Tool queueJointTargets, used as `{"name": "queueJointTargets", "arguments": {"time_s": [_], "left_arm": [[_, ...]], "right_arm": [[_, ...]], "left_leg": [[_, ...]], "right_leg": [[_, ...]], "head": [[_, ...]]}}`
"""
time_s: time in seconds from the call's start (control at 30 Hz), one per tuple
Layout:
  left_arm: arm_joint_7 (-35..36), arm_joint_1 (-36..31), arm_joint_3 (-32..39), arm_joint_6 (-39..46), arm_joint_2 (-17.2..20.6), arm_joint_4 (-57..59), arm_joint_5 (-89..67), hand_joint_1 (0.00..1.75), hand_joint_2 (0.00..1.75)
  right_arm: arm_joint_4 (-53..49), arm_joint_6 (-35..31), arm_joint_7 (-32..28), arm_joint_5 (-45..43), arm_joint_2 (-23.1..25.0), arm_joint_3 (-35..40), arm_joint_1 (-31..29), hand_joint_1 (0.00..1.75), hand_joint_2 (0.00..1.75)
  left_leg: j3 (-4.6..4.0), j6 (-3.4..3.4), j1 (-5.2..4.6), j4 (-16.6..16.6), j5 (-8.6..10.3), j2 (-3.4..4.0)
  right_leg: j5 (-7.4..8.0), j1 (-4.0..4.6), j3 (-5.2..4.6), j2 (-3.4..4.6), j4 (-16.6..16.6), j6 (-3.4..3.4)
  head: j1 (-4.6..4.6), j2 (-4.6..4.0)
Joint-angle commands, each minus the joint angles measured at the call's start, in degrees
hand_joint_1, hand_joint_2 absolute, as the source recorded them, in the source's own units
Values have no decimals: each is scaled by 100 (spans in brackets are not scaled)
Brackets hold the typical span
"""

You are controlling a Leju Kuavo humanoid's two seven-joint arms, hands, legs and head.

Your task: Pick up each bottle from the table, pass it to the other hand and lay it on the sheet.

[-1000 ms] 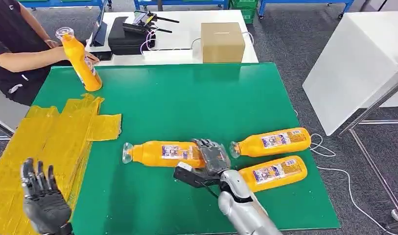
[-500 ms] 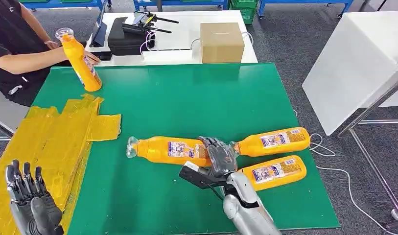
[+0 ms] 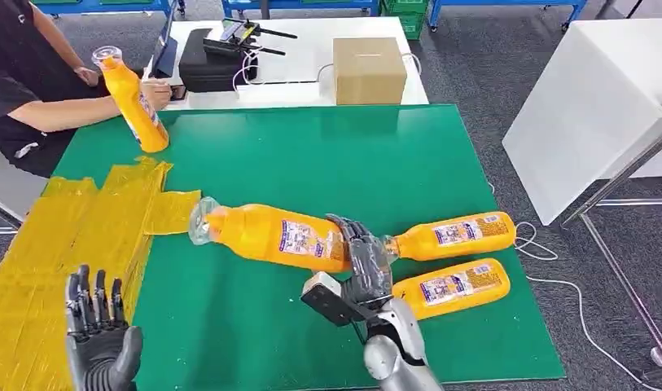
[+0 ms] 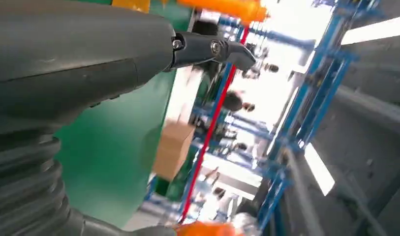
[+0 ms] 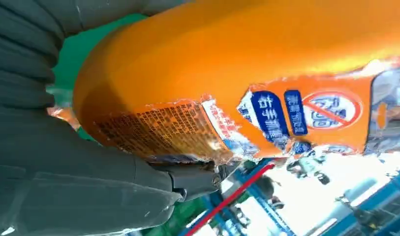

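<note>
Green matting covers the table (image 3: 311,163), with a yellow sheet (image 3: 75,236) spread along its left side, ready to take the bottles. Held by the right hand (image 3: 364,261) around its base end, one bottle (image 3: 270,235) is clear of the table with its neck aimed left toward the sheet, probably to offer it for the handover. Low and near, at the sheet's edge, the left hand (image 3: 99,342) holds nothing, its fingers upright and apart. Two more bottles (image 3: 453,232) (image 3: 453,287) lie just right of the right hand. At the far left, a person's hand (image 3: 155,91) is behind an upright bottle (image 3: 132,99). Close up, the right wrist view shows the grey thumb (image 5: 114,191) pressed against the bottle's printed label (image 5: 266,118), confirming the grip, which the head view leaves partly hidden.
</note>
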Motion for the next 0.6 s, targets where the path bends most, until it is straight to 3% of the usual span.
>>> {"name": "queueJointTargets", "arguments": {"time_s": [0.03,0.2,0.6], "left_arm": [[46,-73,-289,-351,17,706,-89,0,175],[17,-160,-373,-857,17,851,-233,0,175],[-59,-210,-438,-934,17,957,-454,0,175]], "right_arm": [[-225,130,-14,-154,54,800,-149,175,175],[106,228,-53,-293,107,903,-276,175,175],[400,304,-86,-280,220,1068,-354,175,175]], "left_leg": [[10,-4,2,-9,-2,1],[13,-2,0,-12,1,-2],[21,-7,8,-20,1,-3]], "right_leg": [[-1,2,8,0,-6,1],[0,4,13,-5,-10,5],[1,8,24,-6,-20,3]], "head": [[0,0],[-2,0],[-2,0]]}}
